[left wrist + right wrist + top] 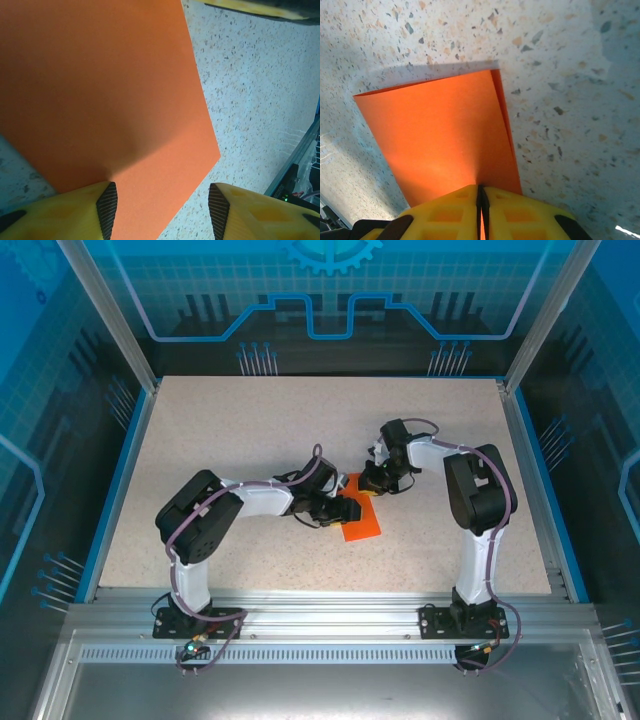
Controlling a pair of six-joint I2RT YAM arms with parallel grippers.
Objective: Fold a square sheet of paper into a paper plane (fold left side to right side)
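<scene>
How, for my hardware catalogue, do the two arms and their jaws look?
The left arm and the right arm match: chunky black joint housings, smooth white link covers, and purplish-grey cables running loosely alongside. The jaws are yellow moulded plastic, faced with black ribbed pads.

The sheet of paper is plain bright orange-red, unmarked. The worktop is pale beige with dark speckles, edged in blue. The left pincer and right pincer are yellow, the left's pads black and ribbed.
</scene>
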